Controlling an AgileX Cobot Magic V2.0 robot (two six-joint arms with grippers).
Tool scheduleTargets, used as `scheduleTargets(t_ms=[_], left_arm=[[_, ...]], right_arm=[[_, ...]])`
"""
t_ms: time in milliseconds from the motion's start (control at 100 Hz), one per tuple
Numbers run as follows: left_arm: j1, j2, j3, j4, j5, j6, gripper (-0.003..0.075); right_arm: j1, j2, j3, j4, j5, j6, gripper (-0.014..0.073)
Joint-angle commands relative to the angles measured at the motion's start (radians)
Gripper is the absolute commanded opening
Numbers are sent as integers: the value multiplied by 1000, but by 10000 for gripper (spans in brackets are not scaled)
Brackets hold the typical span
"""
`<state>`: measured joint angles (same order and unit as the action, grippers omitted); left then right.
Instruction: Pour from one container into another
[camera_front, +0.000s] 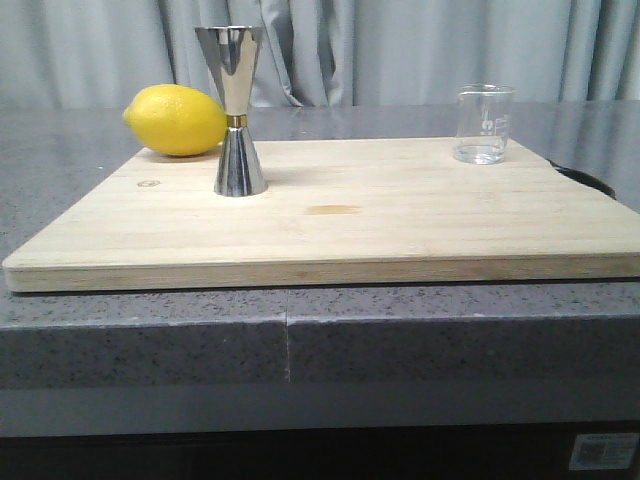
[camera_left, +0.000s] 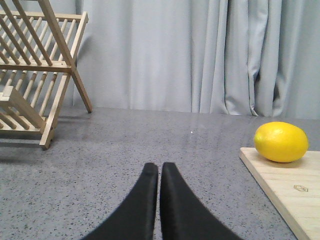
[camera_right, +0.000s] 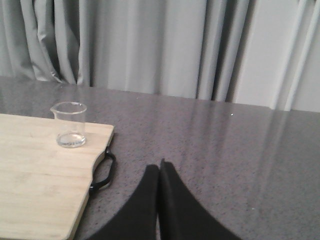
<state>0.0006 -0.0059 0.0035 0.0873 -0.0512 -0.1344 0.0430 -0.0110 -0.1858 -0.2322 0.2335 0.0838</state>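
Nearest in, both arms were off the board: the left gripper (camera_left: 159, 172) pinched closed on nothing over bare counter (camera_left: 150, 145), the right gripper (camera_right: 160, 170) clenched and empty too. Beyond the right one, away to one side, the glass beaker (camera_right: 70, 125) stood upright near the cutting board (camera_front: 400, 215) corner above its black handle (camera_right: 102, 172). Across the board stood the steel jigger (camera_front: 233, 110), apparently set well apart to leave room for the pour, lemon (camera_front: 178, 120) just behind.

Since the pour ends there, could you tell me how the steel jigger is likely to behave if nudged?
The jigger looks tall on a small base, with a narrow waist, so it probably tips easily. Its polished steel may be slippery. It seems rigid, not fragile.
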Motion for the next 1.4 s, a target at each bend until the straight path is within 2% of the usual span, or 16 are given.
scheduleTargets(t_ms=[0,270,550,1390], left_arm=[[-7,-21,28,0,-80,-12,-19],[-7,-21,28,0,-80,-12,-19],[-7,-21,28,0,-80,-12,-19],[-7,-21,28,0,-80,-12,-19]], right_arm=[[-6,-12,-3,76,-77,-62,-64],[-60,-19,73,156,-148,-62,-64],[-76,-19,209,161,-419,-62,-64],[-76,-19,207,161,-393,-62,-64]])
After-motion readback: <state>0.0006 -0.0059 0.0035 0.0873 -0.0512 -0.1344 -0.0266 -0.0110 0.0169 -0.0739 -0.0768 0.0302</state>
